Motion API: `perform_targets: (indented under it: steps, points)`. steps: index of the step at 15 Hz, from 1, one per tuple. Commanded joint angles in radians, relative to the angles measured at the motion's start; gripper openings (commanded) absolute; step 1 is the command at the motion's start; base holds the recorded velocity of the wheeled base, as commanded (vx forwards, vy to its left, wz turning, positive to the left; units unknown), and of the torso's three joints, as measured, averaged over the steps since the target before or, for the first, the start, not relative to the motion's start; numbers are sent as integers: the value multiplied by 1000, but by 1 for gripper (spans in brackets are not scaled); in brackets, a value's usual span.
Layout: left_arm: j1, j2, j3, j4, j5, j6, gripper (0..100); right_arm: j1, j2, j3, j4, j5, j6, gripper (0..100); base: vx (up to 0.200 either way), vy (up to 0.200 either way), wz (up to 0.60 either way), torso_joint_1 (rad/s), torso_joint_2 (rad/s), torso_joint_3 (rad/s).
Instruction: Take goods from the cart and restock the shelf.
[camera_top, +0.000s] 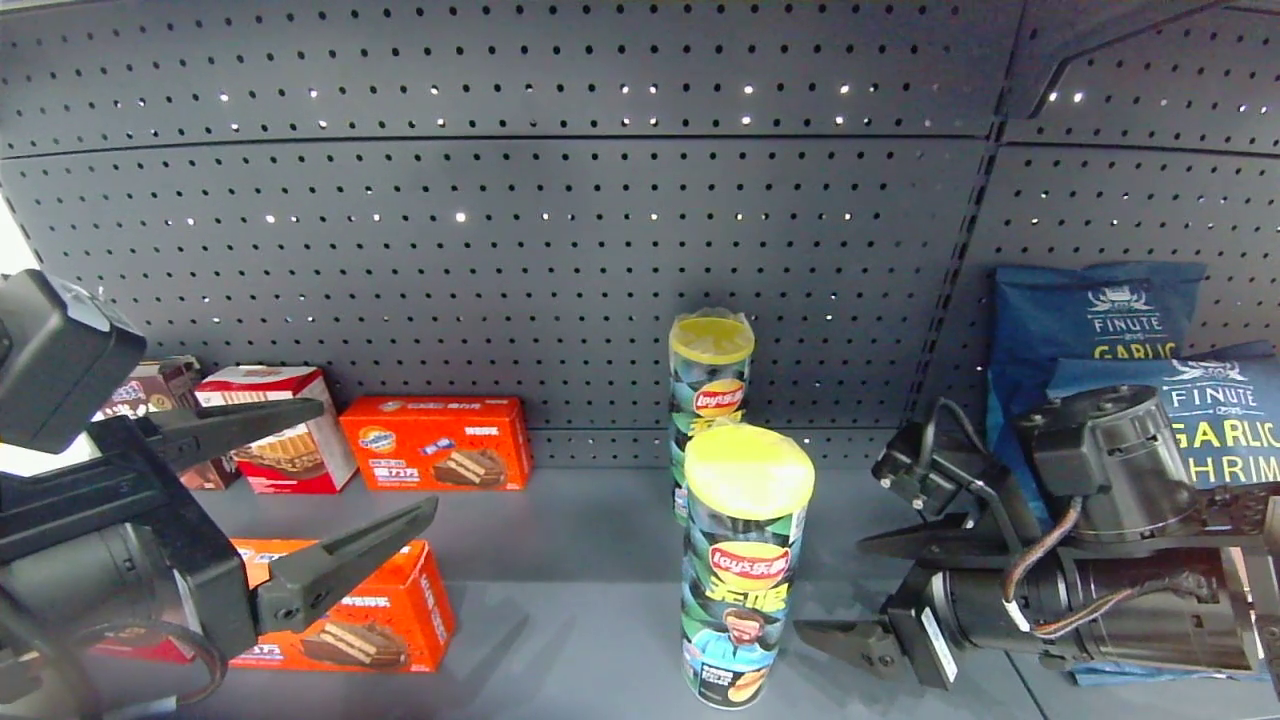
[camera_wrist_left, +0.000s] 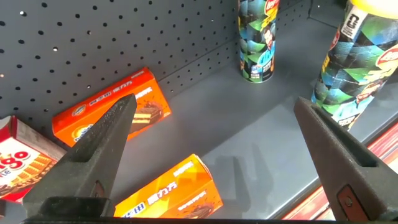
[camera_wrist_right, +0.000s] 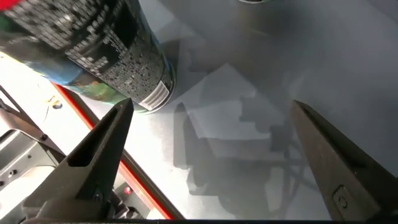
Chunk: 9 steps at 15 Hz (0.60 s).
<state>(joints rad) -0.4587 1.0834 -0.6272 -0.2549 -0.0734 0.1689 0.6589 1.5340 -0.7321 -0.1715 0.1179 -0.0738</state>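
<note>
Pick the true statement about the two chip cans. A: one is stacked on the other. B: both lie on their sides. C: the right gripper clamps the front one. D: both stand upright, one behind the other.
D: the front can and the rear can stand lids up on the shelf, and the right gripper is open beside the front one.

Beyond the left gripper, 3 boxes stand in a row against the perforated back panel. An orange box sits just past the fingertips, a red-and-white box is just beside it, and a brown box at the far end is partly hidden. Behind the right gripper, 2 blue snack bags lean upright, the nearer one overlapping the other. Specks of light show through some of the panel's holes.
</note>
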Motion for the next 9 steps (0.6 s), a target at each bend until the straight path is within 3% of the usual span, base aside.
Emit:
perform_targets:
  steps: [1,9]
  points:
    - [0,3,0,0,0,0,100,5,-11,-4,0,0,2,100,0,0,0,0,0,0]
    - [2,3,0,0,0,0,100,14,32,-30,0,0,0,100,0,0,0,0,0,0]
